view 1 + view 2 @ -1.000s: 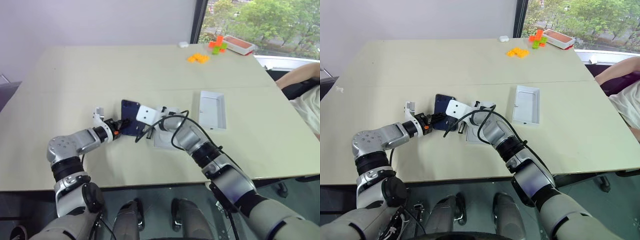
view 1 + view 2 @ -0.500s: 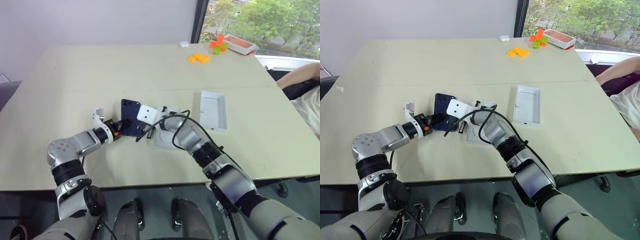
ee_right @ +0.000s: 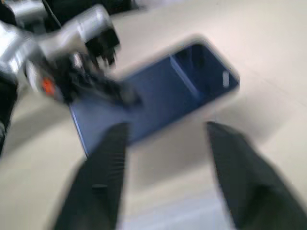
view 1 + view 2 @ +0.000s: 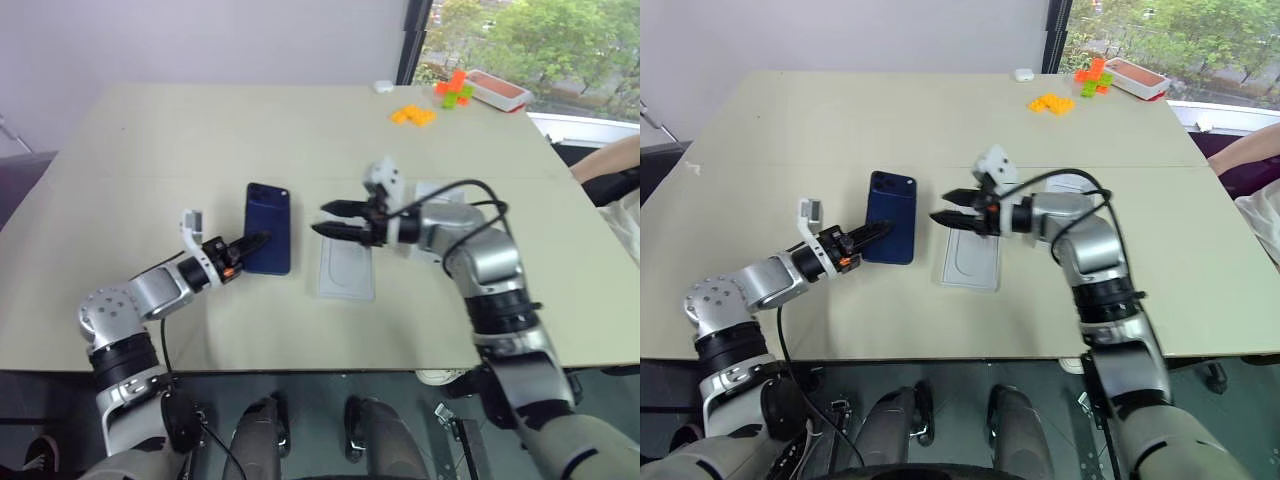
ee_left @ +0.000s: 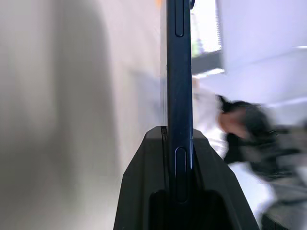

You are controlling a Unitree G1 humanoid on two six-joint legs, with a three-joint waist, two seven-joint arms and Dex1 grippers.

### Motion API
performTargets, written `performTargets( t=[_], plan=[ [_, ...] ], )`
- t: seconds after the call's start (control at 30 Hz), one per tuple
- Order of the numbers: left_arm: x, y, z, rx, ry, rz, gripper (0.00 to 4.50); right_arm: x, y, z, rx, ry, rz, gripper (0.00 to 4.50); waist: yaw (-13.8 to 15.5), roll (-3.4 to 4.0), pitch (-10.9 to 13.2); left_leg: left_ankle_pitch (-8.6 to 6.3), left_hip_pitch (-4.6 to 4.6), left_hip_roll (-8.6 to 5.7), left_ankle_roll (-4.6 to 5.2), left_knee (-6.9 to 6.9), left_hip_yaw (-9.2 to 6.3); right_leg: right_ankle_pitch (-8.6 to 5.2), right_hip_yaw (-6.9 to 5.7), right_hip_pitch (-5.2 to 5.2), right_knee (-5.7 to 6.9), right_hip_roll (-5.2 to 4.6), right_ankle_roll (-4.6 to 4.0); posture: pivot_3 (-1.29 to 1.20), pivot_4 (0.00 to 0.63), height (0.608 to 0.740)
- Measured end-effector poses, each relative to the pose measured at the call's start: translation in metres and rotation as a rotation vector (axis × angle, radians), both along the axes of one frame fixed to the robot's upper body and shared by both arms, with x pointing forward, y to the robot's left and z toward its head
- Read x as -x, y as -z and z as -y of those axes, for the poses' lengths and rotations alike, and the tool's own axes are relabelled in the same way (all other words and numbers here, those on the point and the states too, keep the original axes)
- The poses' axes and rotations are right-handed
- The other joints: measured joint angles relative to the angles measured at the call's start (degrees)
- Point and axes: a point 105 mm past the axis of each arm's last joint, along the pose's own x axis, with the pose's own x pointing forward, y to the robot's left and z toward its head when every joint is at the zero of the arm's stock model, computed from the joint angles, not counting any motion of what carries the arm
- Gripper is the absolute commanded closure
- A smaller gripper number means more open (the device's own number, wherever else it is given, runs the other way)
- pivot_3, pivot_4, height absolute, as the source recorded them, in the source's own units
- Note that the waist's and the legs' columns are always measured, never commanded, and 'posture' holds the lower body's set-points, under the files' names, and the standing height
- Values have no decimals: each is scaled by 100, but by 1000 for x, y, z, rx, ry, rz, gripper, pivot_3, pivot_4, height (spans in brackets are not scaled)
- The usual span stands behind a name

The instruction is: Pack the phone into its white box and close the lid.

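Note:
The dark navy phone (image 4: 270,225) is held flat just over the table, with my left gripper (image 4: 256,241) shut on its near end. In the left wrist view the phone (image 5: 179,96) shows edge-on between the fingers. My right gripper (image 4: 325,219) hangs open and empty, a little to the right of the phone and pointing at it. Below it lies a flat white piece with a rounded oblong recess (image 4: 347,272). A white shell that I take for the lid (image 4: 434,189) is mostly hidden behind my right forearm. I cannot pick out the white box.
Orange blocks (image 4: 413,116) and a red tray (image 4: 497,89) with green and orange blocks sit at the far right corner, beside a small white object (image 4: 383,86). A person's arm (image 4: 612,158) reaches the table's right edge.
My right gripper has opened and swung up and to the right. The left gripper has kept the phone and raised it a little. The head camera has shifted.

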Motion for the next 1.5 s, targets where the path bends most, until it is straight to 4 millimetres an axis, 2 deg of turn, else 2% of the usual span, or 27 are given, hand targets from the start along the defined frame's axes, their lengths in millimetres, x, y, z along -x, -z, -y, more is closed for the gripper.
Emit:
performTargets(
  t=[0.03, 0.07, 0.13, 0.2, 0.33, 0.43, 0.53, 0.87, 1.07, 1.27, 1.33, 1.37, 1.5],
  plan=[
    [0, -3, 5, 14, 12, 8, 4500, 2, 3, 5, 8, -4, -5, 164, 0, -1, 0, 0, -2, 0, 0, 4, -1, 0, 0, 0, 0, 3, 0, 0, 150, 740],
    [-1, -7, 13, 27, 24, 13, 4500, 5, 6, 14, 24, -9, -7, 68, 4, -1, 1, 0, -3, 0, 0, 7, -2, 0, 0, 0, 1, 4, 0, 0, 150, 740],
    [-2, -13, 30, 66, 49, 9, 4500, 9, 13, 37, 74, 12, -24, 68, 31, -2, 1, -4, -9, -1, 7, 25, -9, -4, -4, 5, 2, 5, 6, 0, 150, 740],
    [-3, -10, 37, 65, 50, -19, 4500, 10, 14, 49, 88, 27, -22, 68, -8, -2, 2, -8, -8, 0, 13, 40, -8, -4, 0, 7, 5, 10, 8, 0, 150, 740],
    [-3, 0, 56, 18, 69, -74, 4500, 14, 16, 63, 119, 31, -8, 68, 5, -4, 3, -8, -7, 2, 14, 46, -18, -4, 1, 10, 11, 30, 7, 0, 150, 740],
    [-3, 6, 61, -15, 81, -105, 4500, 19, 22, 73, 134, 27, -9, 68, 30, -4, 4, -8, -8, 2, 14, 49, -18, -4, 1, 11, 10, 32, 7, 0, 150, 740],
    [-4, 10, 62, -27, 80, -133, 4500, 21, 25, 76, 131, 28, -15, 68, 16, -5, 4, -8, -11, 2, 15, 60, -24, -3, 2, 12, 10, 28, 7, 0, 150, 740],
    [-3, 24, 89, -48, 126, -226, 4500, 18, 21, 75, 124, 40, 19, 68, 28, -6, 5, -7, -15, 0, 16, 62, -29, -3, 1, 12, 10, 30, 7, 0, 150, 740],
    [-5, 23, 94, -58, 122, -219, 4500, 16, 18, 74, 121, 51, 42, 68, 28, -7, 5, -8, -15, 0, 15, 63, -29, -2, 1, 13, 10, 30, 6, 0, 150, 740],
    [-7, 23, 97, -46, 114, -227, 1611, 13, 16, 72, 129, 60, 70, 0, 29, -7, 5, -7, -15, 0, 16, 66, -29, -2, 1, 14, 10, 31, 7, 0, 150, 740],
    [-8, 18, 99, -41, 125, -210, 583, 13, 16, 72, 128, 61, 73, 0, 34, -6, 5, -7, -14, 0, 16, 68, -28, -2, 0, 18, 11, 31, 7, 0, 150, 740],
    [-8, 15, 100, -47, 135, -195, 209, 12, 16, 72, 128, 62, 75, 0, 36, -6, 5, -7, -12, 0, 16, 69, -28, -2, 0, 22, 12, 32, 7, 0, 150, 740],
    [-6, 12, 97, -113, 159, -174, 209, 12, 19, 67, 133, 56, 77, 0, 20, -6, 4, -7, -10, 0, 16, 75, -30, 0, -1, 24, 16, 32, 4, 0, 150, 740]
  ],
)
